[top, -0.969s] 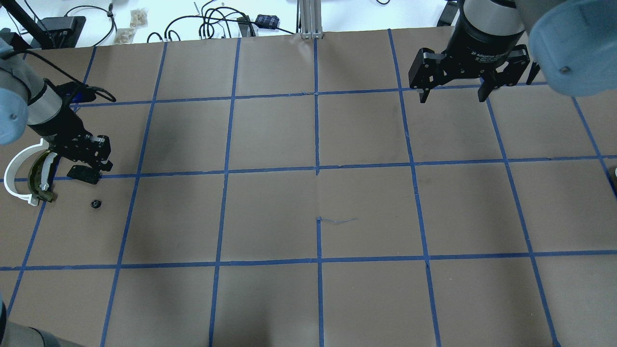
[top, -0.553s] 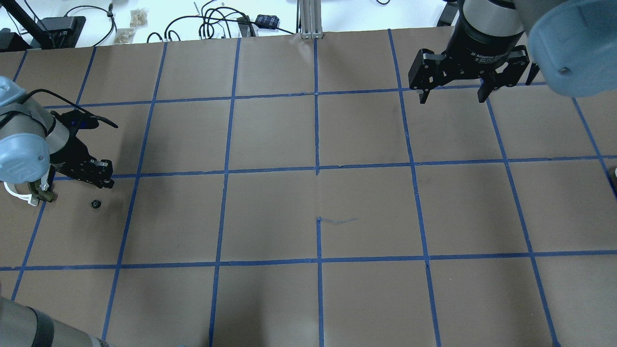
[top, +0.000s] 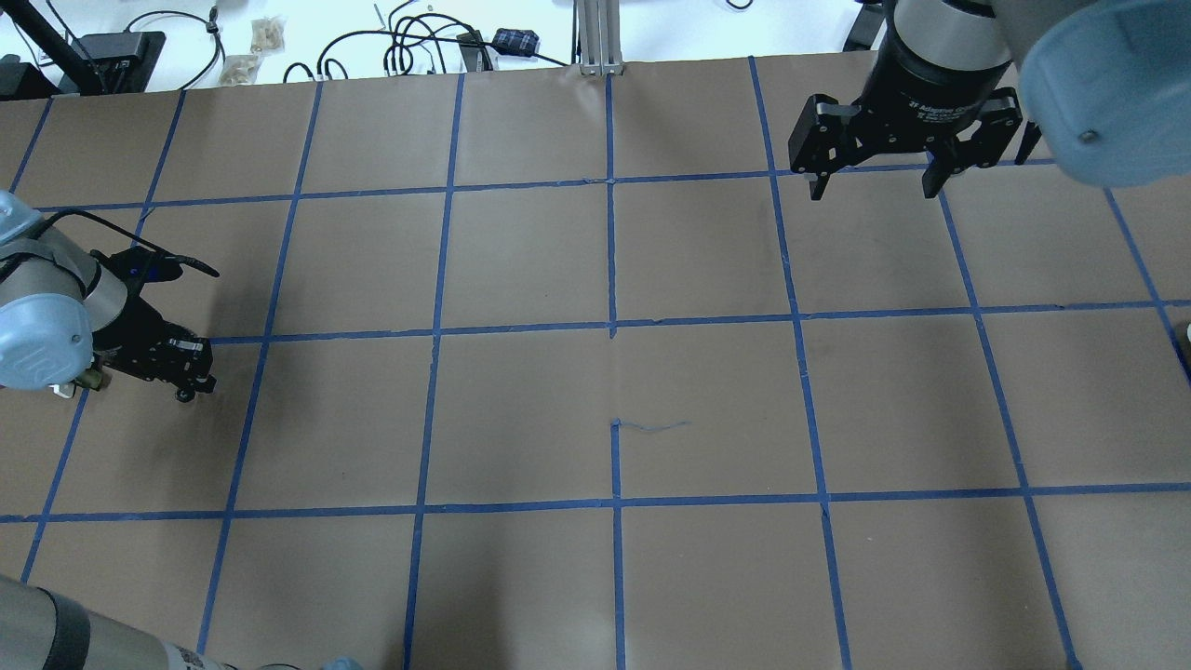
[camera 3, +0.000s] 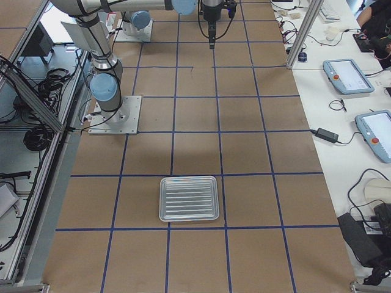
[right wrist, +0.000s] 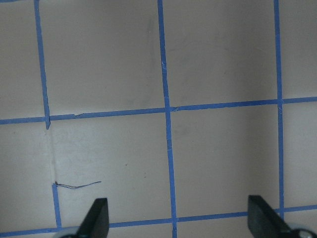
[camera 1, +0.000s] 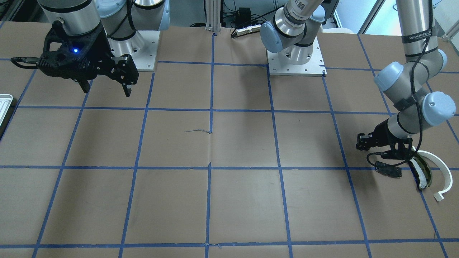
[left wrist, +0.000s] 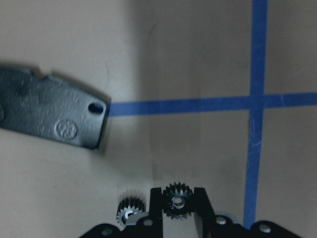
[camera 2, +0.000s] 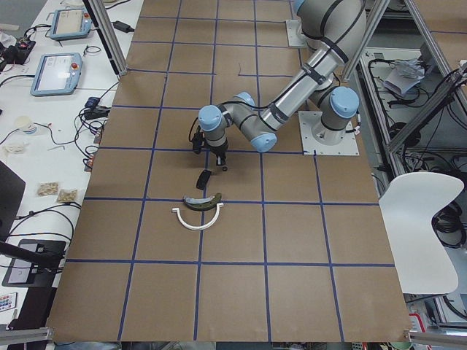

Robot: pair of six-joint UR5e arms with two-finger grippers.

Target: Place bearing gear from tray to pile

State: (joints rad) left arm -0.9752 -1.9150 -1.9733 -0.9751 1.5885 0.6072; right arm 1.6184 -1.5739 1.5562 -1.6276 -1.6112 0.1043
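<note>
Got the gear (left wrist: 177,202) pinched in the left gripper (left wrist: 178,193), low over the paper near the desk's left edge, right by the pile (camera 2: 198,203): black plate (left wrist: 49,111), olive piece (camera 1: 423,175), white arc (camera 1: 445,172). Looks like the drop-off step, nearly done. Next, guessing: ease down, let go, lift straight off without nudging the second gear (left wrist: 130,212) beside one finger. Reaching far out, wrist folded, fingers pointing down. Has the right gripper (top: 875,191) spread wide, up high, away from the tray (camera 3: 189,198) at the right edge.
</note>
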